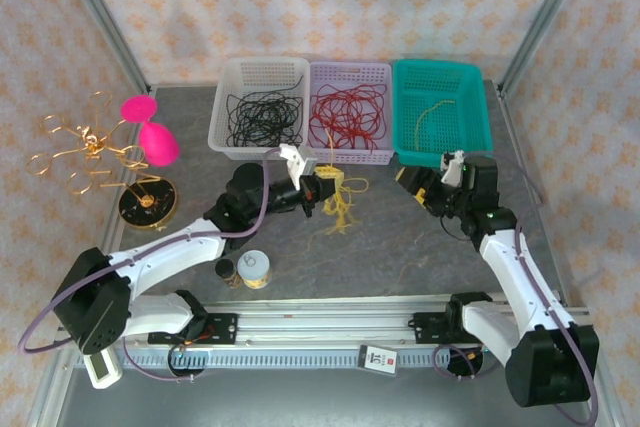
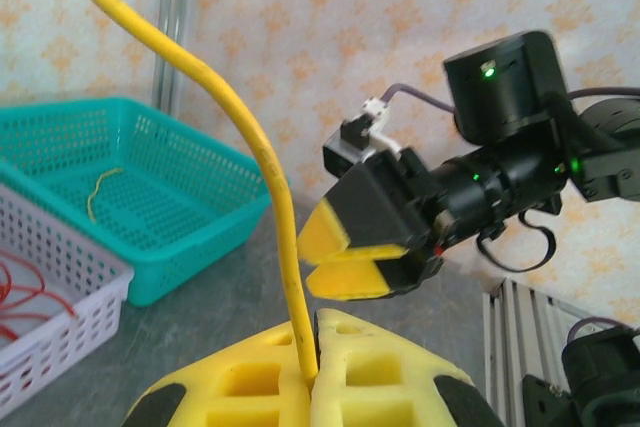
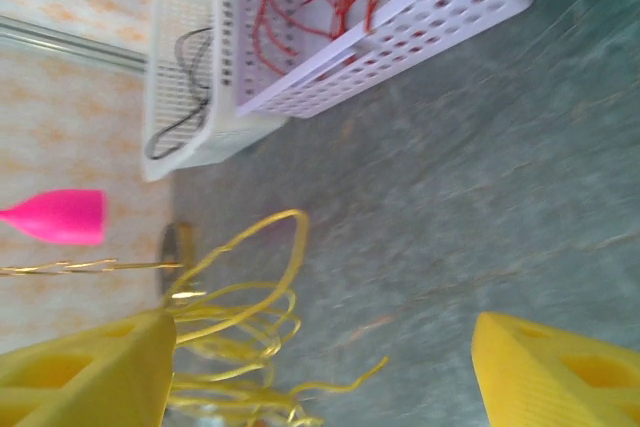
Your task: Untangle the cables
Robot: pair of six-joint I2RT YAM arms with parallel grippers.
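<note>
Top external view: we see the cables [image 1: 340,205], a loose yellow bundle, just in front of the lilac basket [image 1: 350,69] near the middle of the desk [image 1: 400,247]. We cannot tell whether the lower loops touch the surface. The left end effector [image 1: 322,195] meets the bundle at its left side.

In the left wrist view the left end effector [image 2: 315,367] is closed on the cables [image 2: 250,137]. One yellow strand rises from between its yellow fingers [image 2: 390,387] and curves up and to the left. Beyond it the right end effector [image 2: 345,255] faces us, apart from that strand.

From above, the right end effector [image 1: 408,179] sits to the right of the bundle, in front of the teal basket [image 1: 478,117]. The right wrist view shows its fingers [image 3: 90,367] spread wide and gripping nothing, with the cables [image 3: 240,317] near the finger on the left of that view.

Black strands [image 1: 262,115] lie in the white basket [image 1: 222,97], red strands [image 1: 348,112] in the lilac one, and a single yellow strand [image 1: 432,112] in the teal one.
</note>
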